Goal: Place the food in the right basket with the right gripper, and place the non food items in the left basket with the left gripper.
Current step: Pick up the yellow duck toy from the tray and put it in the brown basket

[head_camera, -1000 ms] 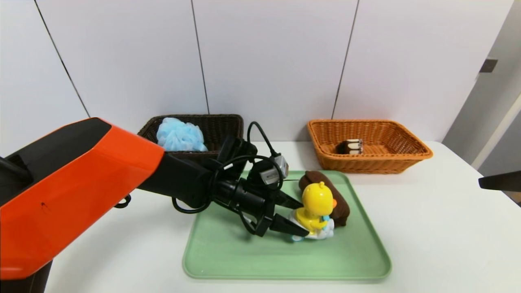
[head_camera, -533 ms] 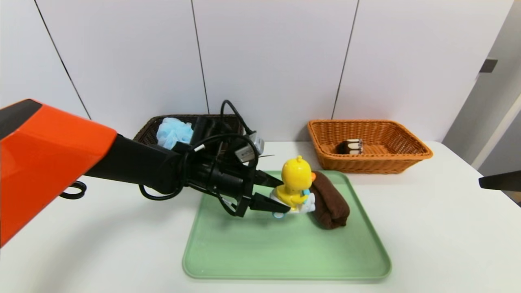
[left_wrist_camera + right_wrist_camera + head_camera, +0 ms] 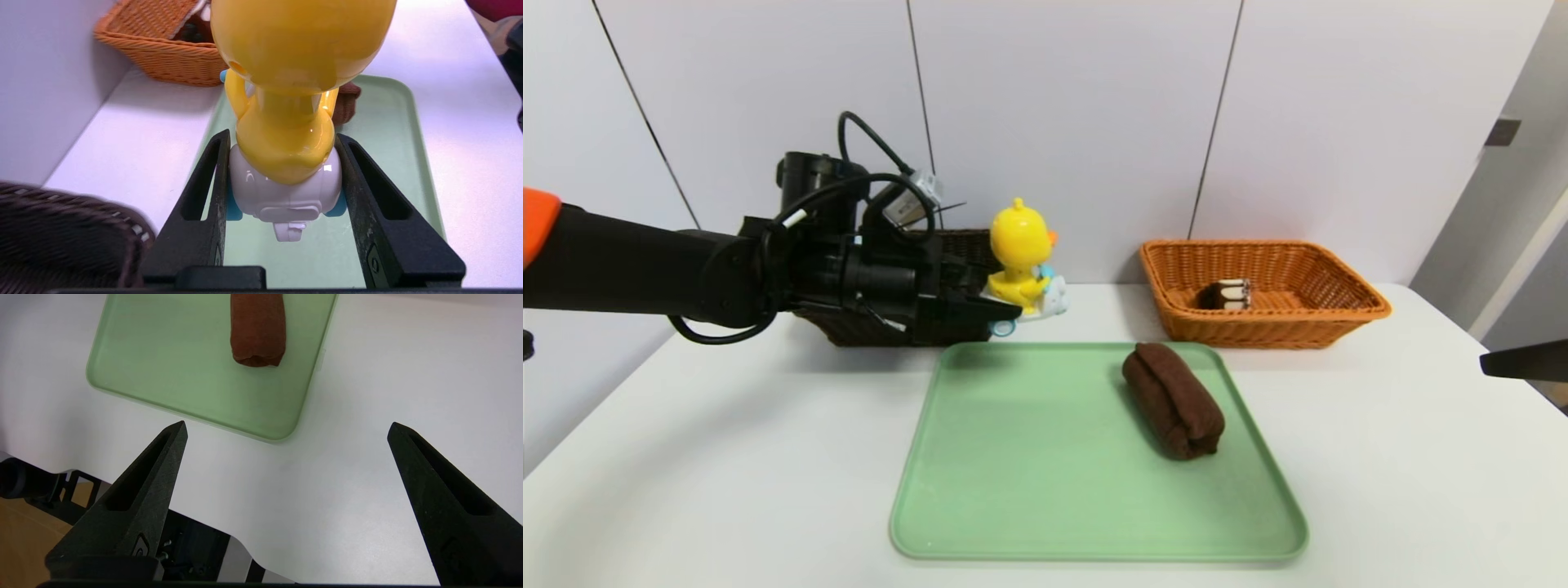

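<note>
Yellow duck toy (image 3: 1018, 257) clamped at its white base by the left pincer (image 3: 1001, 314), beside the dark basket (image 3: 970, 245).
If released early, it could be dropped onto the tabletop (image 3: 727, 457); the right pincer (image 3: 286, 428) is parked, fingers apart.

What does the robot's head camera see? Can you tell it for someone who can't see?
The left gripper holds a yellow duck toy up beside the dark basket. A brown roll lies on the green tray, before the orange basket.

No legible text, label, brand, number or sign on any object in view.
</note>
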`<state>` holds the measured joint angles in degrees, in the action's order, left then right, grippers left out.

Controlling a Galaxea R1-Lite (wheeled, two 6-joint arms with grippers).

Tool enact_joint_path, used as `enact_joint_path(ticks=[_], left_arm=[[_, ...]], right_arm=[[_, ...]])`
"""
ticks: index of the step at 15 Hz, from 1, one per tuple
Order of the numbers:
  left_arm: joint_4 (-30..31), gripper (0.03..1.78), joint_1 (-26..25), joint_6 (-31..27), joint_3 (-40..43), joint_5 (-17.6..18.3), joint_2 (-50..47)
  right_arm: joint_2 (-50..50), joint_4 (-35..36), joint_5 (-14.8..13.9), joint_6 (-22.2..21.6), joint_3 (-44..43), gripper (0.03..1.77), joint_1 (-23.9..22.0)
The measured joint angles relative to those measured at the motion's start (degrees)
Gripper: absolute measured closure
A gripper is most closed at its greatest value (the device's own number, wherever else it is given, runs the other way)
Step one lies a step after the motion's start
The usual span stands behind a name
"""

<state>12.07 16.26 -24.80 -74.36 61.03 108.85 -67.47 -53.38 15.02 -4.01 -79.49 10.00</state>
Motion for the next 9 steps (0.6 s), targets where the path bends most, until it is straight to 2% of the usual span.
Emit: enact_joint_path(ticks=[4,9], left_arm=[[0.02,0.95,-5.68,3.39,-2.71,-0.2,-0.28],[-0.22,0.95,-8.61,3.66,-5.99,-1.08,3.02]], right_arm=[[-0.13,0.0,-0.04,-0.01,-0.11,0.1,0.44],[-0.13,-0.02,-0.09,-0.01,-0.16,0.1,0.44]])
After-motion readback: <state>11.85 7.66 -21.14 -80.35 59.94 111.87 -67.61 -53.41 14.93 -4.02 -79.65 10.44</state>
